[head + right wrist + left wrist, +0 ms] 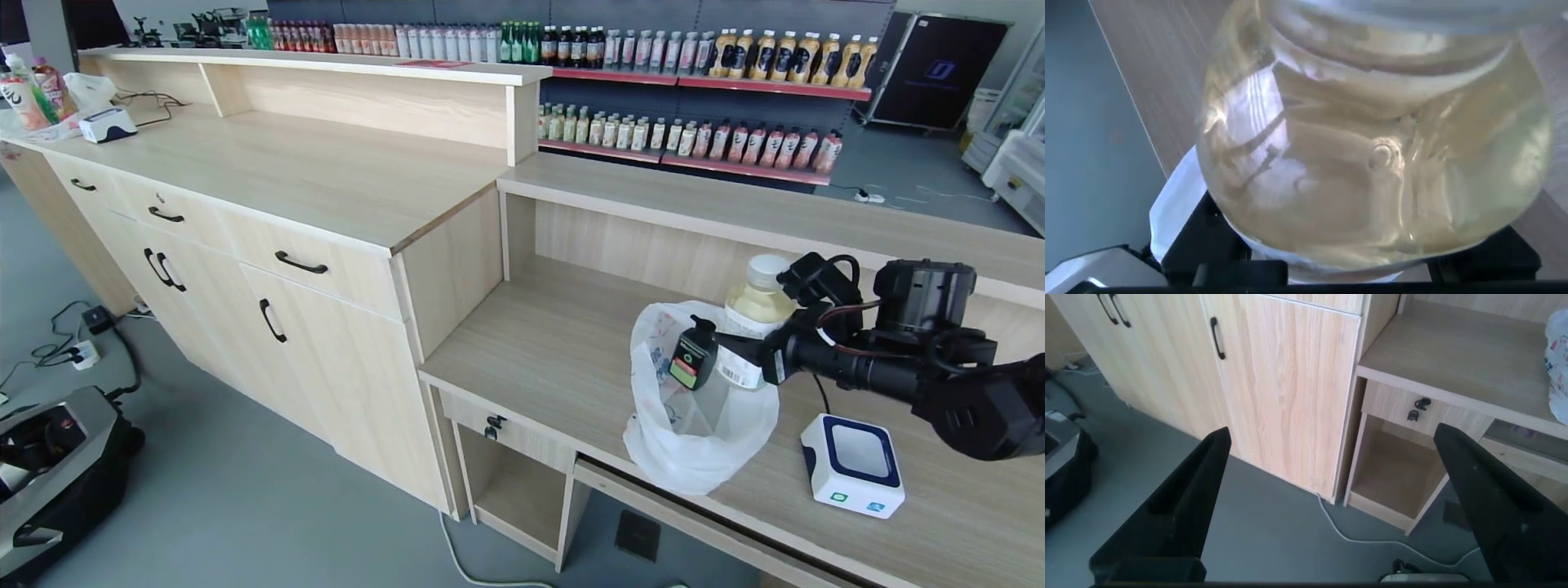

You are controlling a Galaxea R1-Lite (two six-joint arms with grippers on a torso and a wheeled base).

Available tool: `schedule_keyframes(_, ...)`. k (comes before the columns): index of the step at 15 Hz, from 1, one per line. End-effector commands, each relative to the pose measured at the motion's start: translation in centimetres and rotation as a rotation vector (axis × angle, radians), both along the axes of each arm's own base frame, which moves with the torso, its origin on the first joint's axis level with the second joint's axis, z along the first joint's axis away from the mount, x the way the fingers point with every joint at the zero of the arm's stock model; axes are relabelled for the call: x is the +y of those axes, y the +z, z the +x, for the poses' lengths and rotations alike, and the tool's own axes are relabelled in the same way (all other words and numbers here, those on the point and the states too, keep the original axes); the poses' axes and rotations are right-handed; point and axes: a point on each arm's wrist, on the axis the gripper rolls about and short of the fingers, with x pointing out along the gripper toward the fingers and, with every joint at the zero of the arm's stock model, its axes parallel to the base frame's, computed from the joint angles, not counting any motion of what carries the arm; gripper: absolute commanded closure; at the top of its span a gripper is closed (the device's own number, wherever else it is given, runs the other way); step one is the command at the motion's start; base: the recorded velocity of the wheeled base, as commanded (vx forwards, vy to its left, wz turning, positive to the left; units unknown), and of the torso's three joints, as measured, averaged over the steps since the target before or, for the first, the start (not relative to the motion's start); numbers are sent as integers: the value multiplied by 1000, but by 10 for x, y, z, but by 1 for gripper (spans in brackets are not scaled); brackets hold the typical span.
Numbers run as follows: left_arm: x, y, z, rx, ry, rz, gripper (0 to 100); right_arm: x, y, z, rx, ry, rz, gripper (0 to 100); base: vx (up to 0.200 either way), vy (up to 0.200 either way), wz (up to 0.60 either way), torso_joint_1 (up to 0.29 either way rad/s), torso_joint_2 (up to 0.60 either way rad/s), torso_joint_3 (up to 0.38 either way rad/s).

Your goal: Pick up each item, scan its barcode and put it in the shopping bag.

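The left gripper (pixel 1327 510) hangs low beside the cupboard door (pixel 1290 376) and points nearly level. Its fingers (pixel 1167 514) are spread wide with nothing between them. I think it waits there so it is out of the way.

Next along is the low worktop (pixel 555 343). The white shopping bag (pixel 694 441) sits near its front edge with its mouth open at the top, so things can drop in from above.

The bottle (pixel 759 314) is above the far side of that open mouth. It is full of a pale yellow drink. It stands almost straight, with its white cap (pixel 768 269) on top. The barcode label (pixel 739 373) is near its bottom, down by the bag's rim. I cannot tell if the bottle touches the plastic.

The right gripper (pixel 718 355) comes in from the side, and its fingers squeeze the bottle's round body. That tight hold is still on it, up above the bag.

The scanner (pixel 853 461) is last, a little white box with a dark top, just beside the bag. It sits close so the trip from scanner to bag is short. Because the bottle is over the bag and not over the scanner, I think the next job is to lower it in and let go.
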Motion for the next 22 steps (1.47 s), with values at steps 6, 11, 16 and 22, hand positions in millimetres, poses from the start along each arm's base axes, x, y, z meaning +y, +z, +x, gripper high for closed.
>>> schedule_keyframes(6, 0, 0, 0, 0, 1, 0, 0, -1, -81, 31, 150, 47, 7, 100, 0, 0, 0, 0, 0, 0)
schedule_keyframes(11, 0, 0, 0, 0, 1, 0, 0, 1, -116, 42, 161, 118, 13, 100, 0, 0, 0, 0, 0, 0)
schedule_keyframes(16, 0, 0, 0, 0, 1, 1, 0, 0, -128, 48, 174, 115, 12, 100, 0, 0, 0, 0, 0, 0)
schedule_keyframes(22, 0, 0, 0, 0, 1, 1, 0, -5, -133, 49, 176, 103, 13, 100, 0, 0, 0, 0, 0, 0)
